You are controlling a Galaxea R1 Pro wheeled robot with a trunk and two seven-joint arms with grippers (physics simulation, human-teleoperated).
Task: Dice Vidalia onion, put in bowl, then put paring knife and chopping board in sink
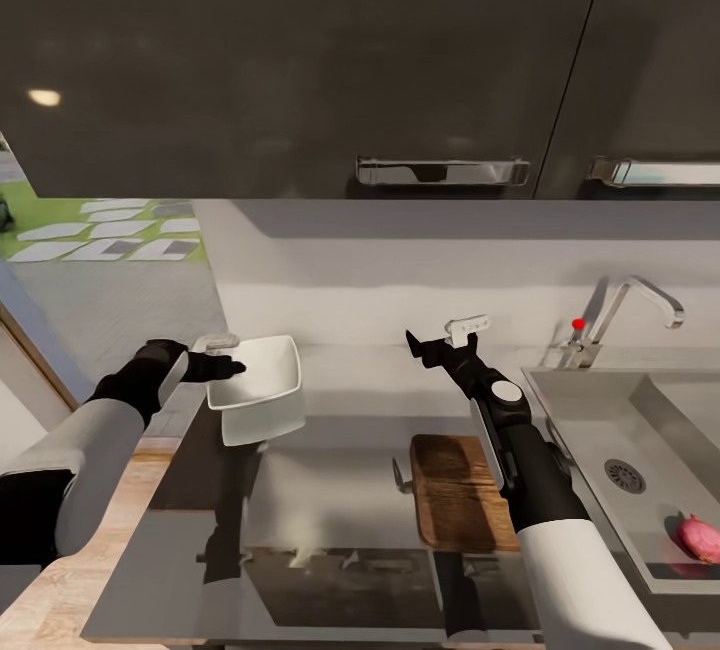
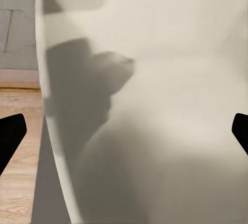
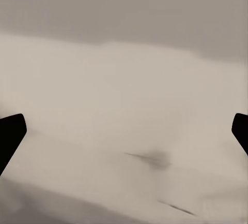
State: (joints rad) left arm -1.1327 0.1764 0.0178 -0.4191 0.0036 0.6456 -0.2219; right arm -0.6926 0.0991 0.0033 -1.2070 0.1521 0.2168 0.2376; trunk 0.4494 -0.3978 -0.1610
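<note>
A: Item one, the bowl (image 1: pixel 258 388)?
B: White, squarish, rounded corners. It is in the air above the countertop (image 1: pixel 330 500) at the left, tilted, with its shadow below it on the glossy grey surface. In the left wrist view its pale inside (image 2: pixel 155 105) sits close ahead of the camera, between the two dark fingertips (image 2: pixel 10 136).

A: Left gripper (image 1: pixel 222 358)?
B: At the bowl's far-left corner, dark fingers reaching onto the rim. The wrist view shows the tips set wide at either edge of the picture, so the fingers stand wide, nothing clamped.

A: Right gripper (image 1: pixel 445 338)?
B: Raised above the counter, beyond the chopping board (image 1: pixel 455 492), pointing toward the back wall. Fingers spread wide, holding nothing; the right wrist view shows its tips (image 3: pixel 11 133) far apart against the pale wall.

A: The chopping board?
B: Dark brown wood, flat on the countertop near the front edge, just left of the sink (image 1: pixel 600 430). The right forearm crosses over its right side.

A: Sink?
B: Steel basin at the right, round drain (image 1: pixel 625 475), chrome faucet (image 1: pixel 630 315) with a red dot behind it.

A: The onion (image 1: pixel 698 538)?
B: Reddish-pink, lying in the basin at its near right, apart from the drain.

A: The paring knife (image 1: pixel 400 478)?
B: A small grey object lies against the board's left edge; too small to tell whether it is the knife.
</note>
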